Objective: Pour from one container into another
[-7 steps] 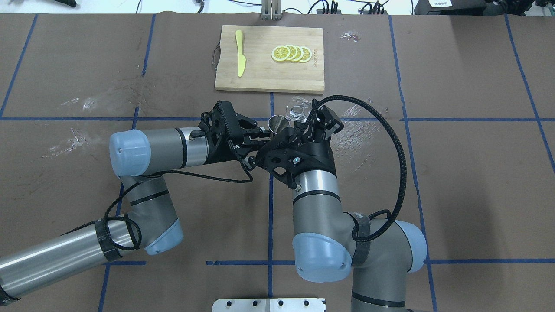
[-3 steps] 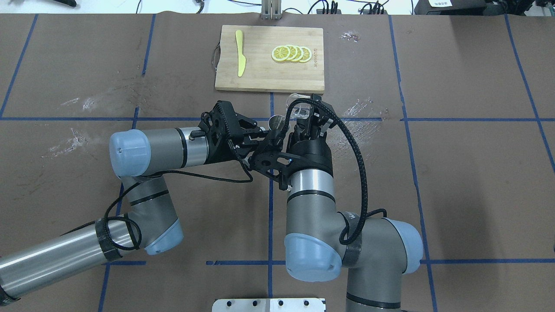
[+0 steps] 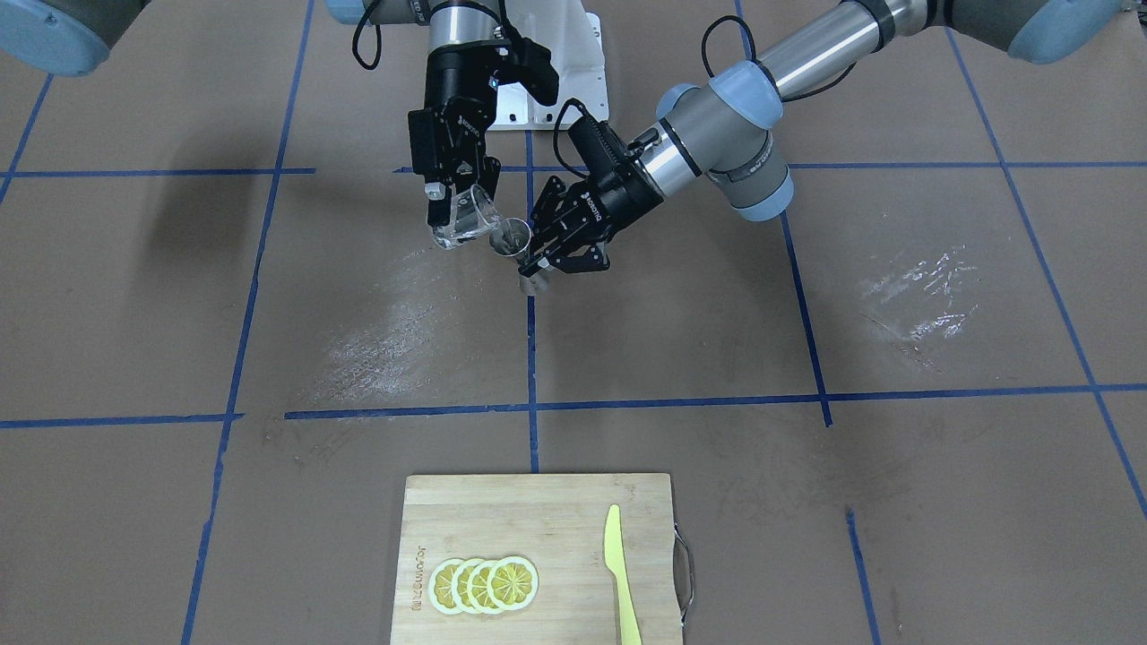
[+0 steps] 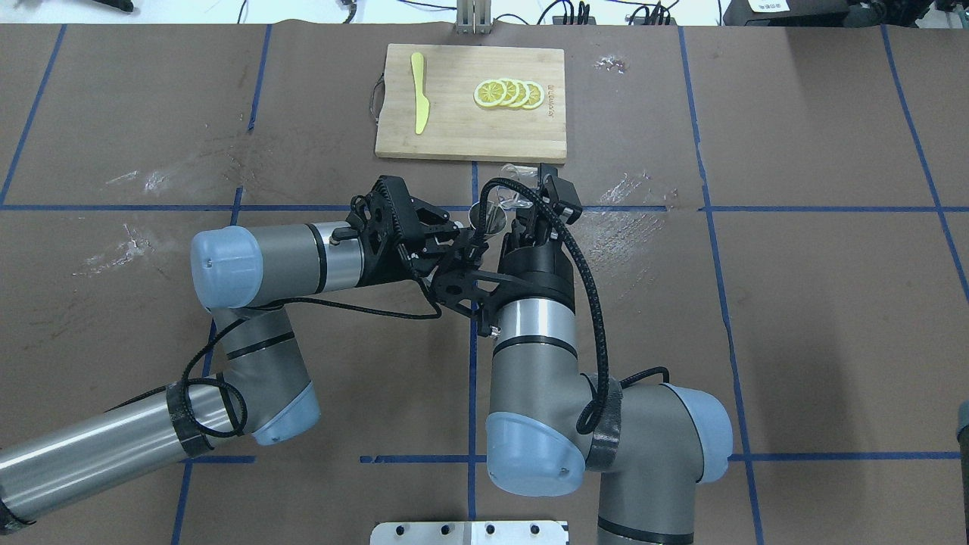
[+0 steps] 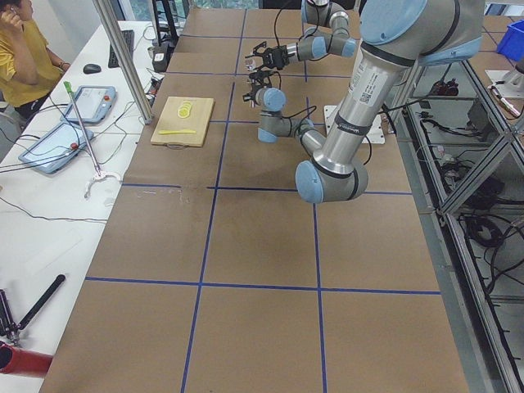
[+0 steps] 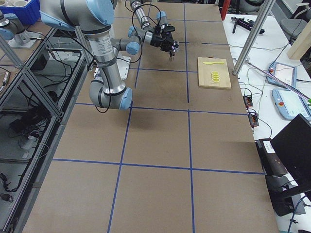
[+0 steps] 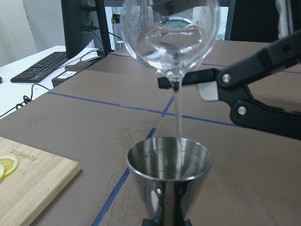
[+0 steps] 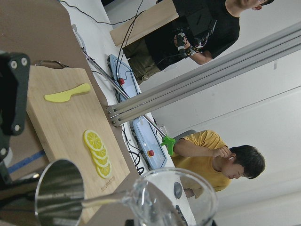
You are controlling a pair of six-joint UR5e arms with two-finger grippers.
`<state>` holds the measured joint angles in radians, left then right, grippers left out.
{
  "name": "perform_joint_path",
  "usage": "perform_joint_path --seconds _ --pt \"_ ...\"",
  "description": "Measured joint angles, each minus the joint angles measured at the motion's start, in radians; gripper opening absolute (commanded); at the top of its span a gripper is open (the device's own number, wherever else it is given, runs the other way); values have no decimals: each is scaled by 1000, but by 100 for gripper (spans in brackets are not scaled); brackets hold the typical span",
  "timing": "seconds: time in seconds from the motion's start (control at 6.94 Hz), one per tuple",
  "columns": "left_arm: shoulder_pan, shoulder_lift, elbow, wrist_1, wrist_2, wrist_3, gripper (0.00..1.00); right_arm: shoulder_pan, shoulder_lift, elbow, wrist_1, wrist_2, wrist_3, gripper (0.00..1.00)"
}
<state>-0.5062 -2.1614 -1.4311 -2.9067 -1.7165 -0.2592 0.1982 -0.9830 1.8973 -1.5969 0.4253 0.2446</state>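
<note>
Liquid [image 7: 178, 113] falling thinly from clear cup [image 7: 169, 33], tipped mouth-down and clamped in right gripper [image 3: 455, 208], straight into metal jigger [image 7: 169, 181] held upright just beneath by left gripper [image 3: 542, 253], over mid-tabletop [image 3: 806, 313]. Bare room all round; cutting board [image 3: 556, 511] well apart at far edge.

Brown, blue-taped table [image 4: 795, 303] with a wooden cutting board [image 4: 454, 129] on it.
</note>
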Motion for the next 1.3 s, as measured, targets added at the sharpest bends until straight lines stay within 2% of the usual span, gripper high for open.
perform_joint_path --seconds 1.3 --pt "0 0 0 -3 0 0 0 -16 5 -3 -32 -49 -141 0"
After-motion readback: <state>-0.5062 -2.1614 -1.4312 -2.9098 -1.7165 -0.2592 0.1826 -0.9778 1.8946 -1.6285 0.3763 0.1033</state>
